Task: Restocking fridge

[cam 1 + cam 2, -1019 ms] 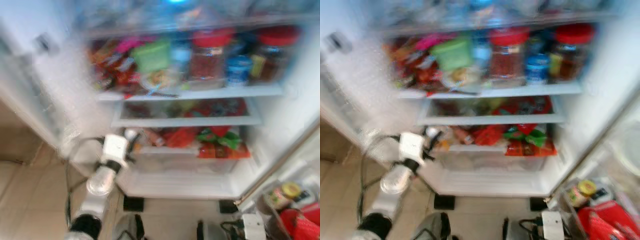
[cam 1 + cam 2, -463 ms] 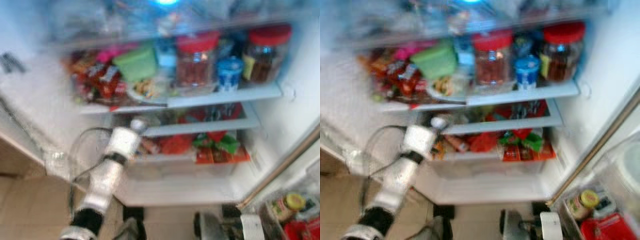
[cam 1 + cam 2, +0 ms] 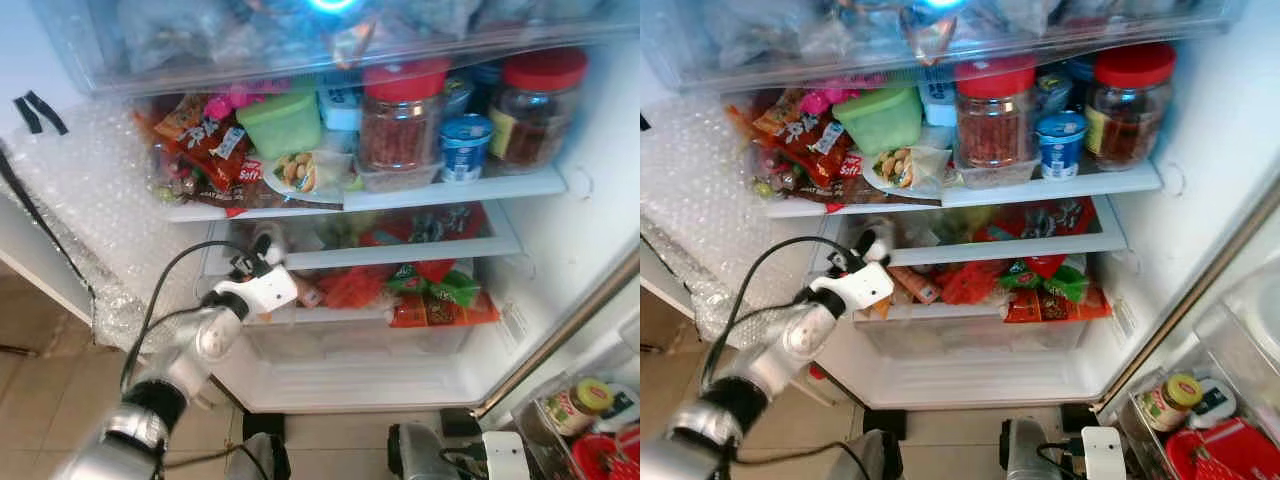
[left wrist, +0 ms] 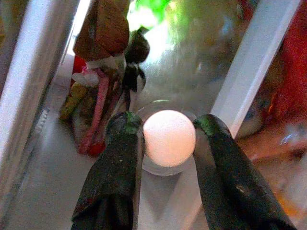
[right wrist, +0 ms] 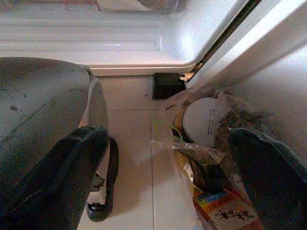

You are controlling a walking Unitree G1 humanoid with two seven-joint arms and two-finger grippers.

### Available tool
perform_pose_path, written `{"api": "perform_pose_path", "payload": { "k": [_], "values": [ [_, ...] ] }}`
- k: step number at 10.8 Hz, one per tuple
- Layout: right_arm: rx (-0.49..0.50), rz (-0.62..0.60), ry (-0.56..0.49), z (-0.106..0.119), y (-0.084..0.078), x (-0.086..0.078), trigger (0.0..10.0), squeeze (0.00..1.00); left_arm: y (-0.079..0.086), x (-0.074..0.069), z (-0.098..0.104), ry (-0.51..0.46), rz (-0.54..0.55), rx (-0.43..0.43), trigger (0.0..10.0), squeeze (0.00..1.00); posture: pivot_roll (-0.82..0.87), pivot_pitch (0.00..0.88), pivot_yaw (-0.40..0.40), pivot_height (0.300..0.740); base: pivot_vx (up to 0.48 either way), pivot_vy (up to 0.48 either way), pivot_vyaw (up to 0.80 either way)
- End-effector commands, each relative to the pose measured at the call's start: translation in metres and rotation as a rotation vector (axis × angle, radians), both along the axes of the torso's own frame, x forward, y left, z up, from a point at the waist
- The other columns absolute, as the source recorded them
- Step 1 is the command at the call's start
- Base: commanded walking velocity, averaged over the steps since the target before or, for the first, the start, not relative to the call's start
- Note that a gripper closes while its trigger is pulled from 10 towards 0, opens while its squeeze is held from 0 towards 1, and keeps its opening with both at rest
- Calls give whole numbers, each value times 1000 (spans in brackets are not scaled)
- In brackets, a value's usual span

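Nearest, by the tiled floor (image 5: 134, 143) below the fridge (image 3: 560, 250), the right gripper (image 5: 168, 182) is held low with its two fingers spread wide apart and nothing between them; beyond them a bag (image 5: 206, 163) holding a round white lid and printed packets is seen beside the fridge's bottom edge. In the door shelf at the lower right, one small yellow-capped jar (image 3: 577, 405) is seen.

Further in, the left gripper (image 4: 165, 127) is reached into the fridge at the second glass shelf (image 3: 400, 258), its two fingers closed on a white-capped bottle (image 4: 169, 137), which is held over that shelf's front left edge. Just below, red and green packets (image 3: 430, 290) are piled in the drawer.

On the shelf above, two large red-lidded jars (image 3: 403, 115) are stood, one blue-and-white yogurt cup (image 3: 465, 147) between them, one green tub (image 3: 284, 123) to their left, and a heap of snack packets (image 3: 205, 155) at the far left. Bubble wrap (image 3: 80, 220) is draped beside the opening.
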State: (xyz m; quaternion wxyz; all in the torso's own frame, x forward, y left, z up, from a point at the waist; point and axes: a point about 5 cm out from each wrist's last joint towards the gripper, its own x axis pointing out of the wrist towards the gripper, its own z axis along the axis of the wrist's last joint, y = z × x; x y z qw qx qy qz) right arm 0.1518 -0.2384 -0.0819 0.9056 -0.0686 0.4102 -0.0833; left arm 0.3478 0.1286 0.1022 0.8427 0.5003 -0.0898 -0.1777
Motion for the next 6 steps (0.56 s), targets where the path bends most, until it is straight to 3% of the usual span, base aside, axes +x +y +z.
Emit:
{"api": "perform_pose_path", "payload": {
  "k": [1, 4, 6],
  "values": [
    [14, -8, 11, -2, 2, -3, 10000, 0, 12, -7, -29, 123, 34, 142, 10000, 0, -141, 117, 125, 626, 0, 0, 0],
    [12, -8, 9, -2, 2, -2, 10000, 0, 8, 10, -21, 130, 147, 165, 10000, 0, -152, 117, 124, 626, 0, 0, 0],
    [12, -11, 10, -2, 2, -3, 10000, 0, -2, 19, -12, 95, 203, 126, 10000, 0, -168, 119, 129, 626, 0, 0, 0]
  ]
}}
